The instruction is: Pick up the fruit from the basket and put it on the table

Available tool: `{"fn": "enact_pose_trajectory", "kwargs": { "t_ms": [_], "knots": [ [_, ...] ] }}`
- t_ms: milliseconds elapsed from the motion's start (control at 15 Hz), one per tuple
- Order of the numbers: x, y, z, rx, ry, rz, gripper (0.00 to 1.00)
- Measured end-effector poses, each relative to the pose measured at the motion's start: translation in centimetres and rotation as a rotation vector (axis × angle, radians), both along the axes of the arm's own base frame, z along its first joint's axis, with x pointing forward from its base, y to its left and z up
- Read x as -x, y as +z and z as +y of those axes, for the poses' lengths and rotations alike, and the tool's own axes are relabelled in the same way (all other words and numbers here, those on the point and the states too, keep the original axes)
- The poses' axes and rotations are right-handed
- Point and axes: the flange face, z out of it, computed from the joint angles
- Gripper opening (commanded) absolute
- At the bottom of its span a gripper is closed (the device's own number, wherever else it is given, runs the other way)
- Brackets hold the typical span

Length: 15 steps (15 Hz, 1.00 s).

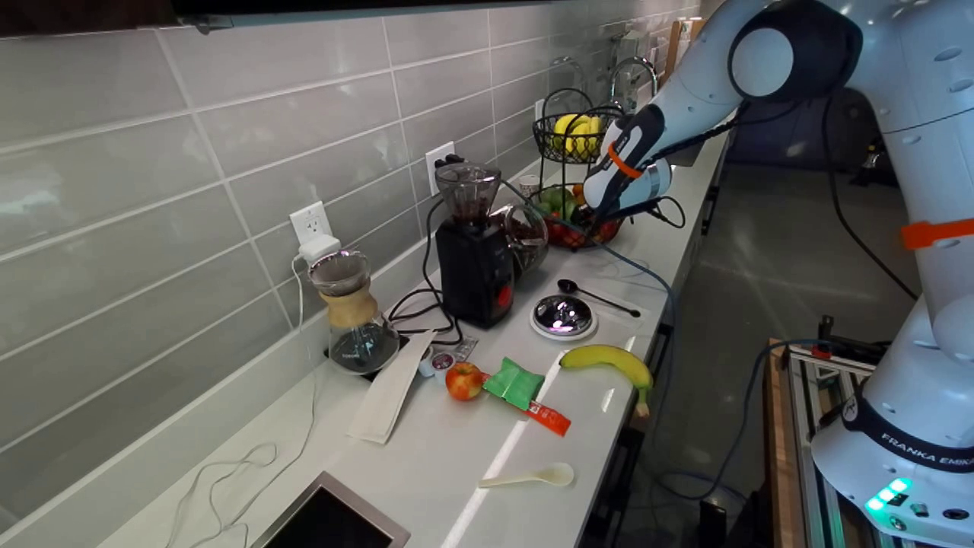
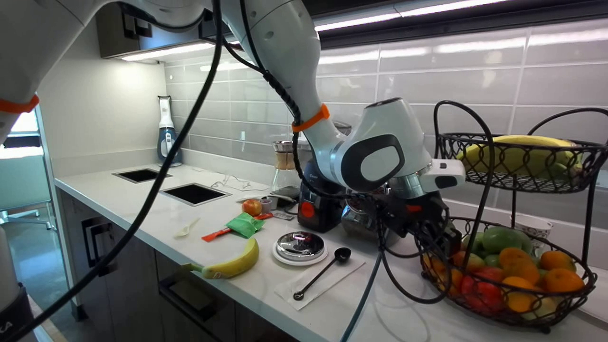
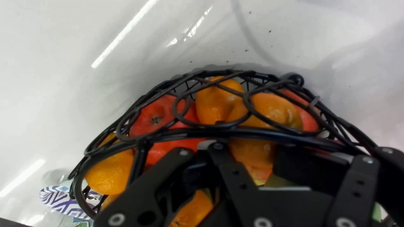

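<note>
Gripper (image 3: 247, 154) sits down inside the lower tier of the black wire basket (image 3: 258, 133), its fingers apart, an orange citrus fruit (image 3: 252, 149) in the gap between them. Whether they pinch that fruit or merely straddle it, I cannot tell; in both exterior views the tips cannot be made out. The fruit lies just inside the basket's rim, near a red fruit (image 3: 154, 115). Other citrus fruits (image 2: 563, 279) and green fruit (image 2: 501, 237) share the basket's lower tier; bananas (image 2: 527, 139) lie in its upper one. Over the lower tier hangs the wrist end of the Franka arm (image 2: 294, 52). A patterned cup (image 3: 64, 200) stands just beside the basket, on the side of the tiled wall (image 1: 304, 144). The basket rests on the white countertop (image 1: 426, 487). Near it on that surface are a glass jar (image 1: 525, 240), a black coffee grinder (image 1: 473, 270), a black scoop (image 2: 327, 269) and a chrome lid (image 1: 563, 316). Farther from the basket lie a loose banana (image 1: 611, 359), a green packet (image 1: 515, 384) and an apple (image 1: 464, 380); well apart from it are a glass coffee maker (image 1: 361, 342) and a pale spoon (image 1: 552, 475).
</note>
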Motion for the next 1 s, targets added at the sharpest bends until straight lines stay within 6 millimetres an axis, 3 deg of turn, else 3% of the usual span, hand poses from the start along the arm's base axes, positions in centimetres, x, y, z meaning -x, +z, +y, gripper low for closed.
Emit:
{"fn": "enact_pose_trajectory", "kwargs": {
  "t_ms": [133,267,333,533,1000],
  "knots": [
    [0.09,-0.11,-0.12,0.001,-0.001,0.003,0.40],
    [0.10,-0.11,-0.13,0.001,-0.002,0.003,0.23],
    [0.09,-0.11,-0.13,0.000,-0.002,0.003,0.20],
    [-0.17,0.34,0.15,-0.006,0.003,0.004,0.00],
    [0.34,0.67,-0.44,-0.025,-0.014,0.023,0.00]
  ]
}}
